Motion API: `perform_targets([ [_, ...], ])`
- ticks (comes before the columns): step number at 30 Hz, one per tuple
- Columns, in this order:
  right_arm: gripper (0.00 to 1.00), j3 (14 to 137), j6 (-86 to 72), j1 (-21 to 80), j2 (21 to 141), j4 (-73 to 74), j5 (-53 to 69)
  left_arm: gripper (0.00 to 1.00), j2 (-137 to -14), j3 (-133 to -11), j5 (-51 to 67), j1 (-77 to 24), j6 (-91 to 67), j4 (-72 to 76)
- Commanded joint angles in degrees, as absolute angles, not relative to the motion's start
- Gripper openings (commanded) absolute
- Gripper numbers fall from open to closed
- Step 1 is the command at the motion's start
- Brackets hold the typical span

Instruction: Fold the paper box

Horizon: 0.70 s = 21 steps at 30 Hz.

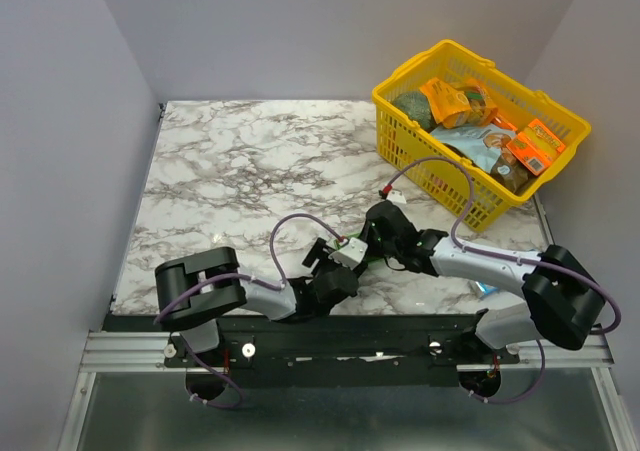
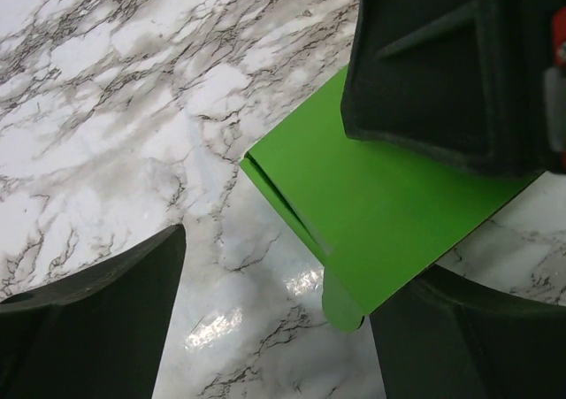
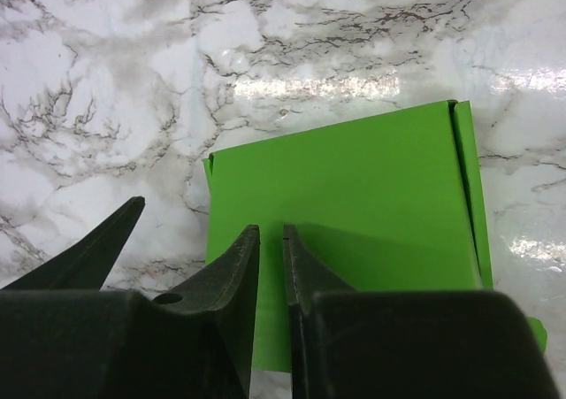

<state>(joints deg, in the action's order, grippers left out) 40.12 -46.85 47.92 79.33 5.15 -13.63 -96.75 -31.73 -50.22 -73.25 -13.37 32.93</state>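
Observation:
The paper box (image 3: 354, 173) stands folded up on the marble, bright green, with a creased flap along its right side. My right gripper (image 3: 271, 235) rests its tips on the box, jaws closed to a thin slit with nothing between them. In the left wrist view the paper box (image 2: 389, 213) shows a rounded tab at its near corner, with the right gripper's black body (image 2: 451, 63) on top of it. My left gripper (image 2: 296, 266) stands wide open around that near corner, holding nothing. From above, both grippers (image 1: 330, 276) (image 1: 388, 236) meet at the near middle and hide the box.
A yellow plastic basket (image 1: 455, 47) full of packets stands at the back right of the marble table (image 1: 240, 171). A blue-and-white pack (image 1: 487, 289) peeks out by the right arm's base. Grey walls close in on the left, back and right.

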Motion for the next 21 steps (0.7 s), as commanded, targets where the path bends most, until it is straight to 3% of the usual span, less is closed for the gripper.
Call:
perform_targets([
  [1, 0.25, 38.76, -47.55, 47.90, 81.91, 9.93, -15.03, 0.92, -92.91, -30.32, -42.64, -73.92, -12.14, 25.58],
  [5, 0.25, 38.94, -47.72, 47.81, 82.62, 10.37, -15.12, 0.98, -88.69, -30.32, -37.38, -73.39, -11.17, 21.99],
  [15, 0.25, 38.76, -48.25, 47.73, 83.32, 10.90, -15.82, 0.99, -80.17, -32.34, -29.28, -71.54, -15.12, 10.20],
  [21, 0.25, 39.02, -47.99, 47.55, 84.02, 11.16, -16.26, 0.99, -67.89, -29.36, -14.70, -70.58, -15.81, 7.21],
])
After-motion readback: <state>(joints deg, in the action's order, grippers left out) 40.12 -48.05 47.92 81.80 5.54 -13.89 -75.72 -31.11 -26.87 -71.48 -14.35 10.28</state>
